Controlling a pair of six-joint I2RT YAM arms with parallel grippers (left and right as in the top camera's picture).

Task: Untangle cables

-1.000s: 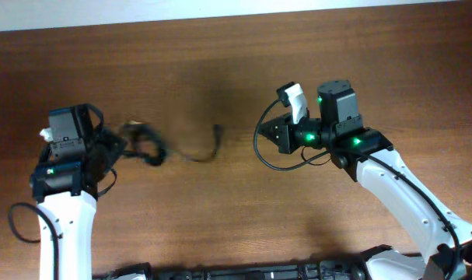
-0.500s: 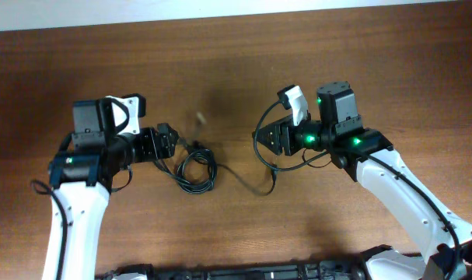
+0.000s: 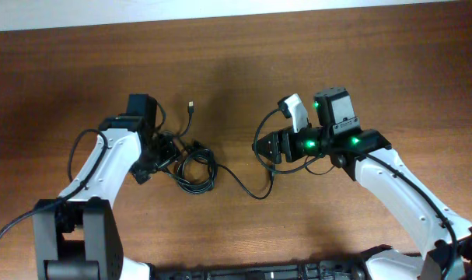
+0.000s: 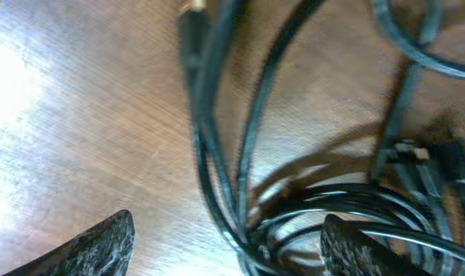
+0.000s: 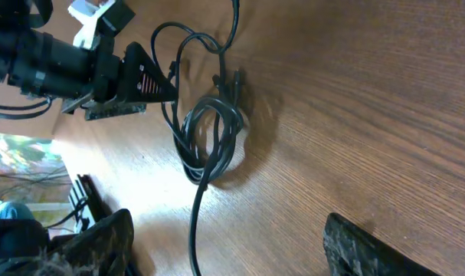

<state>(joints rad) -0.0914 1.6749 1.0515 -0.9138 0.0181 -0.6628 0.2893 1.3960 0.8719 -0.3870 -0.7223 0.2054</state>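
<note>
The cables lie as a black tangled coil on the wooden table, left of centre. One strand runs up to a metal-tipped plug. Another strand trails right and curls up toward my right gripper. My left gripper sits at the coil's left edge. In the left wrist view it is open, with several cable strands lying between the wide-apart fingers. The right gripper is open too, and a single strand passes loosely between its fingers. The coil lies ahead of it.
Thicker black wires loop off the right arm near its gripper. The left arm's own wire arcs out beside its elbow. The table's far edge meets a white wall. A dark base runs along the near edge.
Both grippers have gone from shut to open. The left arm swung right and turned onto the coil. The coil now rests on the table and the plug end has flipped upward.
</note>
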